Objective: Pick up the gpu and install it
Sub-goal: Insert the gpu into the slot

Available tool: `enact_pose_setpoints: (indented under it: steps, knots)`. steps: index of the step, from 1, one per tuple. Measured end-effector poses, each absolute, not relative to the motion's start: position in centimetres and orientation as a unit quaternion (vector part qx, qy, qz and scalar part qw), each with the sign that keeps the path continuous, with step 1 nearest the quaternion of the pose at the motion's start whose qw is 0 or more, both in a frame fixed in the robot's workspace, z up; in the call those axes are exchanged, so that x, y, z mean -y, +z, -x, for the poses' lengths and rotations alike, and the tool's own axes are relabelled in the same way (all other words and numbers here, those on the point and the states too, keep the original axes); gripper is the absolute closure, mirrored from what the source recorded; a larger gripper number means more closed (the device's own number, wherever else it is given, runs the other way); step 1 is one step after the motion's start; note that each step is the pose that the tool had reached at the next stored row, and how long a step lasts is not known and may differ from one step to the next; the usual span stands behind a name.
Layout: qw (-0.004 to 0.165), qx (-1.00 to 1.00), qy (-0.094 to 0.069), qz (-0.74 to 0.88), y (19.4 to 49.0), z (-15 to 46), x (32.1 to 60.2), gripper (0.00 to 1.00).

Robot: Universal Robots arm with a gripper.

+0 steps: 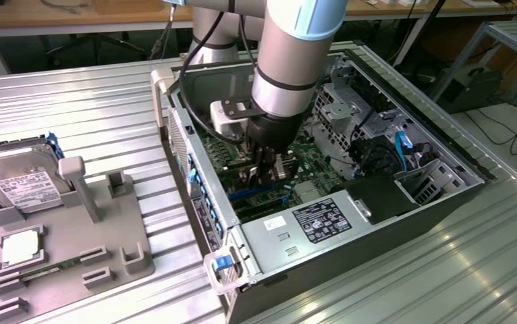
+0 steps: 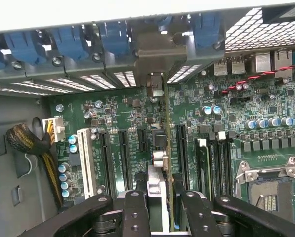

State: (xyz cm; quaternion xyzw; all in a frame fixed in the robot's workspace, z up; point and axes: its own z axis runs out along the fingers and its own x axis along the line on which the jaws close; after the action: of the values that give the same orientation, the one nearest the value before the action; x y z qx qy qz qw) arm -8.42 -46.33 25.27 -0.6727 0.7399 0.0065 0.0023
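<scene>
In the exterior view the arm reaches down into an open computer case (image 1: 179, 128) lying on the ribbed metal counter (image 1: 88, 101), with the pincer (image 1: 272, 169) low over the green motherboard (image 1: 317, 169). A silver hard drive (image 1: 20, 182) sits in a grey holder well apart from the pincer, beyond the case wall. In the wrist view the pincer is pressed against both faces of the gpu (image 2: 159, 158), which stands edge-on between the fingers (image 2: 136, 207). Its thin edge runs away from the pincer towards the rear panel (image 2: 157, 54), and its metal end lies near the slot openings there. Black expansion slots (image 2: 123, 158) flank the card on either side of the pincer. It is hard to tell whether the card is already seated. The likely trouble is misalignment. If the card's edge sits slightly off its slot, downward pressure could flex the board or twist the card in the grip. The bracket could also snag on the rear frame.
</scene>
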Motion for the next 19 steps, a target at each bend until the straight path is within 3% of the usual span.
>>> enact_pose_setpoints:
  steps: [19]
  knots:
    - [0.001, -0.740, 0.008, 0.672, 24.57, 8.44, 46.32, 0.70]
